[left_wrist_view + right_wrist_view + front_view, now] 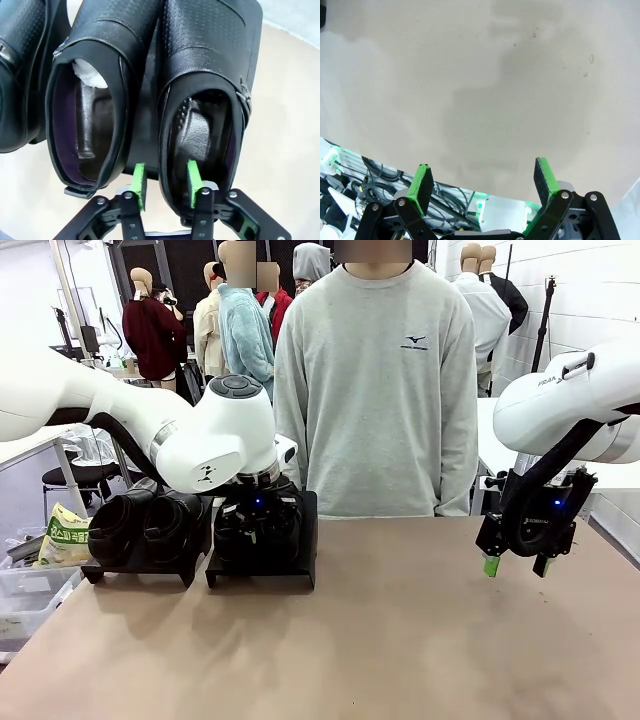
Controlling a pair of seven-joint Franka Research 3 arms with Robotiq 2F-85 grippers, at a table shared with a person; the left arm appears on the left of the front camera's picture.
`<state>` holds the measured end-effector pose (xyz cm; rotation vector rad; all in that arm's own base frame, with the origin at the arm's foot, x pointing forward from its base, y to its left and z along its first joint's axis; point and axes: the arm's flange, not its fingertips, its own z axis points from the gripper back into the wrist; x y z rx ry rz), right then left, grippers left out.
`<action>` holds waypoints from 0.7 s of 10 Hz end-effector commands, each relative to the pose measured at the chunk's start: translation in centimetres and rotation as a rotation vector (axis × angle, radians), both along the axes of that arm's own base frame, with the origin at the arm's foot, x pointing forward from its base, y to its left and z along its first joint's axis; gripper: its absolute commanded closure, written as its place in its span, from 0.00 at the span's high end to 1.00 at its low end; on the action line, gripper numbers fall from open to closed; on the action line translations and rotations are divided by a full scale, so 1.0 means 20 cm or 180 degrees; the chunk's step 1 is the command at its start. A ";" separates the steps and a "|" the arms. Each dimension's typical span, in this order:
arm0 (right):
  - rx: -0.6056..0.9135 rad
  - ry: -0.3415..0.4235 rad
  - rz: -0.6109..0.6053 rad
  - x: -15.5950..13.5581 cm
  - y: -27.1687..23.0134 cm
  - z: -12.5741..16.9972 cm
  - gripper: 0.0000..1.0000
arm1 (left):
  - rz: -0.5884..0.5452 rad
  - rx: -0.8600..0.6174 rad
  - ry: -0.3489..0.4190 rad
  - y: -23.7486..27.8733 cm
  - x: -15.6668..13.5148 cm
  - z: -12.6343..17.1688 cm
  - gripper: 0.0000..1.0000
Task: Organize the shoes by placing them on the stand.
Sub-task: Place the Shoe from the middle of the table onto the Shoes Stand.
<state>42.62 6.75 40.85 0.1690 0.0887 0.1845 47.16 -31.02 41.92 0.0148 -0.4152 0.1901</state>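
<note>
The relation that mattered was at the left end effector (165,189): in its wrist view one green pad (139,181) stood outside the heel wall of the right-hand shoe (205,100) and the other inside its opening, the wall between them, with a visible gap, so the jaws stood parted and not clamping. That shoe's long axis ran straight away from the fingers, toe farthest, heel nearest, and it rested on a black stand (252,30) beside a second shoe (95,105) lying parallel to it. In the front view two stands (262,565) sat side by side at the far left of the desk (400,640), shoes on both, with the left arm poised above them. The right end effector (515,565) hung wide open and empty over bare desk, well apart from the stands, so the left arm was far nearer. The placing looked essentially done; a straight withdrawal along the heel seemed the safest exit.
</note>
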 end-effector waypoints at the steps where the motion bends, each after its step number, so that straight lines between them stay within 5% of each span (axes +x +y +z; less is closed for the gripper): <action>1: -0.0003 -0.0006 0.0023 0.00 0.00 0.01 1.00 | 0.0065 -0.0061 -0.0084 -0.02 0.00 0.01 1.00; 5: -0.0003 -0.0006 0.0023 0.00 0.00 0.01 1.00 | -0.0033 -0.0097 -0.0171 -0.06 -0.03 0.14 1.00; 7: -0.0003 -0.0006 0.0023 0.00 0.00 0.01 1.00 | -0.0033 -0.0047 -0.0073 -0.03 0.00 0.05 1.00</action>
